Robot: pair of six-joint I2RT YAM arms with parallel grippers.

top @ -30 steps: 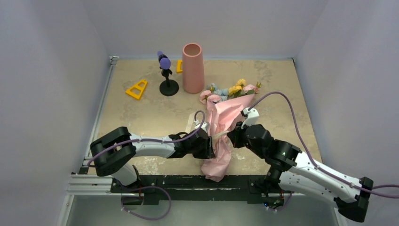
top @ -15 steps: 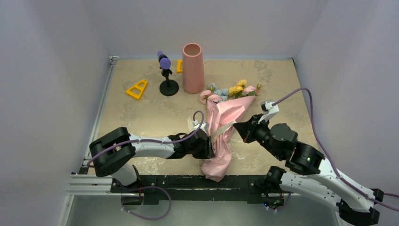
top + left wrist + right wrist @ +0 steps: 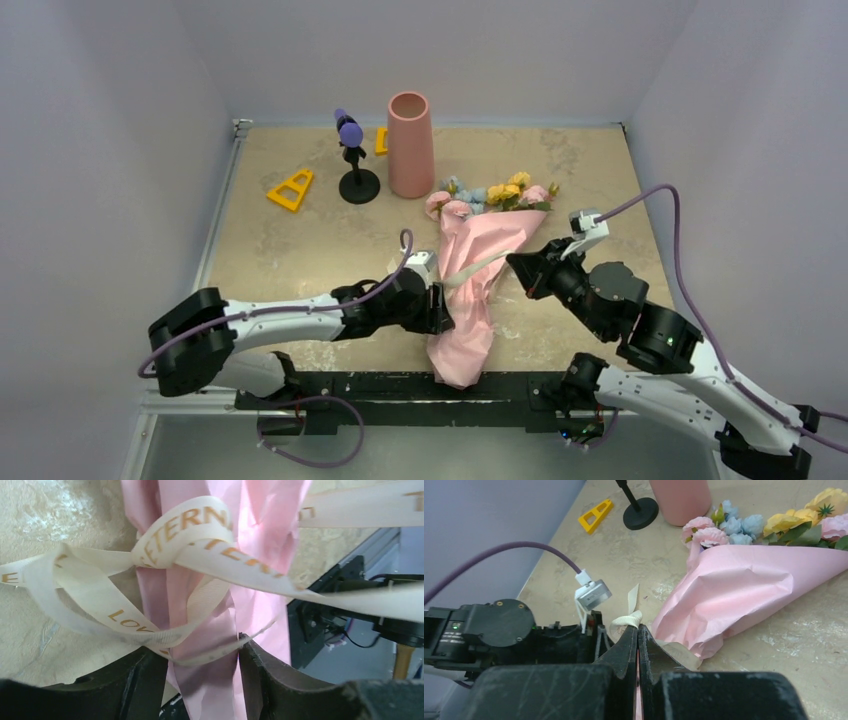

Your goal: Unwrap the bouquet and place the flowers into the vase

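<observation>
The bouquet lies on the table, its flowers (image 3: 490,195) (image 3: 744,525) pointing at the salmon vase (image 3: 410,145) (image 3: 679,500). Its pink paper wrap (image 3: 470,270) (image 3: 749,585) (image 3: 260,530) narrows to a neck tied with cream ribbon (image 3: 190,525). My left gripper (image 3: 440,305) (image 3: 202,652) is open and straddles that neck. The paper touches one finger (image 3: 255,680) and stands slightly apart from the other. My right gripper (image 3: 515,265) (image 3: 638,627) is shut on a ribbon end (image 3: 624,621). A taut strand (image 3: 480,268) runs from it to the wrap.
A black stand with a purple top (image 3: 355,160) (image 3: 640,512) is left of the vase. One yellow triangular piece (image 3: 291,189) (image 3: 595,515) lies further left and another (image 3: 381,140) sits behind the vase. The wrap's tail overhangs the black front rail (image 3: 350,385).
My right gripper has pulled away upward with the ribbon, drawing it taut. The left arm has swung its elbow left while staying at the wrap's neck. The bouquet's flower end shifted slightly right.
</observation>
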